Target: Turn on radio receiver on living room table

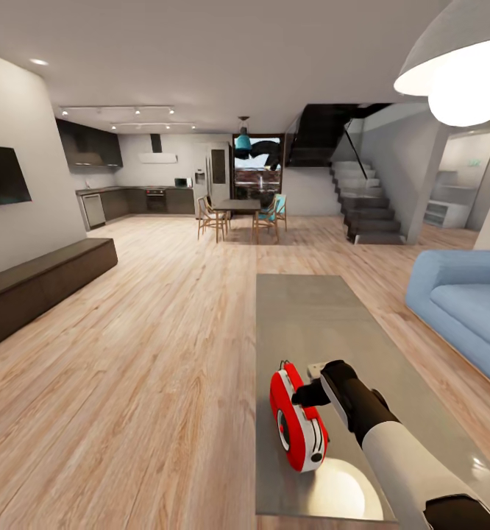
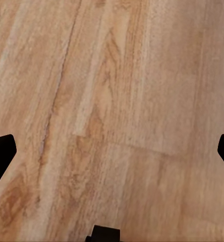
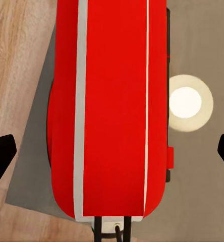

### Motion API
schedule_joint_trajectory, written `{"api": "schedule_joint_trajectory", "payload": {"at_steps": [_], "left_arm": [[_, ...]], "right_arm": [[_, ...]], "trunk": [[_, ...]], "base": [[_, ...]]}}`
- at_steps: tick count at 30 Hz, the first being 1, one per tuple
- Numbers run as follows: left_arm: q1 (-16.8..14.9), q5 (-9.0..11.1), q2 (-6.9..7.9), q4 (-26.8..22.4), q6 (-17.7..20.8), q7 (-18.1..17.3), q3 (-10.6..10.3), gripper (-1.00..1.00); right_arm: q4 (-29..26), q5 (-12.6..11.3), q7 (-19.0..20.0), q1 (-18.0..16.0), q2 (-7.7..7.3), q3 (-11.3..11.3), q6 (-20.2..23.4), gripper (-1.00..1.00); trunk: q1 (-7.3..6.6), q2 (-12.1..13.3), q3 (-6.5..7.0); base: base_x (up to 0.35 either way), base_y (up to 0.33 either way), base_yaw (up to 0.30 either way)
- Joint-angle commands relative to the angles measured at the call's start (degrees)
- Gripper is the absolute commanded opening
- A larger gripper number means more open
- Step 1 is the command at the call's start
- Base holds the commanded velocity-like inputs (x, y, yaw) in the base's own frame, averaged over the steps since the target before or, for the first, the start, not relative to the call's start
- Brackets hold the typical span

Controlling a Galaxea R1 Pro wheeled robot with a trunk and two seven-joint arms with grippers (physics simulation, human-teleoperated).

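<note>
The red radio receiver (image 1: 298,421) stands on the grey table (image 1: 326,316), near its left edge. The right end effector (image 1: 304,383) is spread wide, right above the radio. The left end effector (image 2: 112,151) is spread over the wood floor (image 2: 112,101).

1. Radio receiver (image 1: 298,427): small, red, rounded body, red front face with round dial; thin handle on top. Stands upright on edge near the table's near left corner, face turned left.
2. Right wrist view: its red top (image 3: 112,108) with pale stripes.
3. Table (image 1: 326,316): long, low, grey glossy top, on light plank floor.
</note>
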Motion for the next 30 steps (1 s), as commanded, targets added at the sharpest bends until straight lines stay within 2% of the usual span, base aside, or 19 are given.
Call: {"api": "schedule_joint_trajectory", "payload": {"at_steps": [1,13,22,30], "left_arm": [[0.00,0.00,-0.01,0.00,0.00,0.00,0.00,1.00],[0.00,0.00,-0.33,0.00,0.00,0.10,0.00,1.00],[0.00,0.00,-0.33,0.00,0.00,0.26,0.00,1.00],[0.00,0.00,-0.36,0.02,0.00,0.26,0.00,1.00]], "right_arm": [[0.00,0.00,0.00,0.00,0.00,0.01,0.00,1.00],[0.00,-0.15,0.06,0.00,-0.02,-0.03,-0.01,1.00],[0.30,-0.13,0.03,0.00,-0.05,-0.02,-0.02,1.00],[0.40,-0.18,-0.01,0.00,-0.03,-0.04,-0.02,1.00]], "trunk": [[0.23,-0.42,-0.18],[0.23,-0.42,-0.18],[2.20,-4.03,-1.80],[2.20,-4.03,-1.80]], "base": [[0.000,0.000,0.000],[0.000,0.000,0.000],[0.000,0.000,0.000],[0.000,0.000,0.000]]}}
